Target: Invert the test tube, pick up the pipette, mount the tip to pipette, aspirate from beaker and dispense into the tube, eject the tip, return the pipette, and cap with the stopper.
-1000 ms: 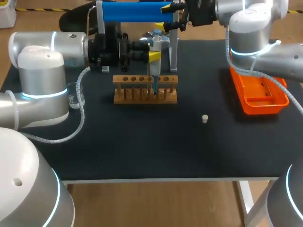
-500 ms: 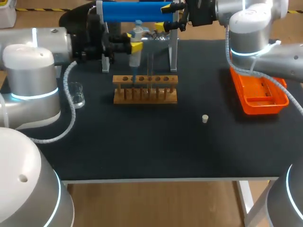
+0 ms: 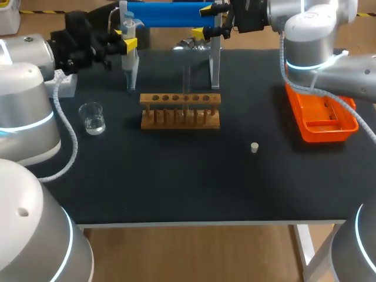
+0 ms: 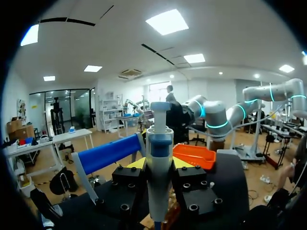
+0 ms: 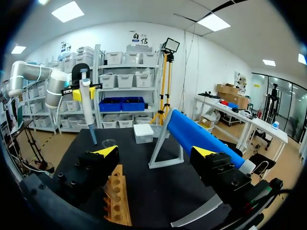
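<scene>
Your left gripper (image 3: pixel 127 44) has carried the white-and-blue plastic pipette (image 3: pixel 131 59) leftward from the wooden test-tube rack (image 3: pixel 180 111). It is clamped on it, behind the clear glass beaker (image 3: pixel 92 117). Your right gripper (image 3: pixel 205 20) sits with its fingers apart.

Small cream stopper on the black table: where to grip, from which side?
Pinch the small cream cylindrical stopper across its round side wall, coming straight down. It sits low and alone on the black tabletop, so a side approach would probably scrape the surface.

Lower end of pipette (image 4: pixel 159 167) past the left wrist view's edge; test tube (image 3: pixel 187 82) faint, blurred
</scene>
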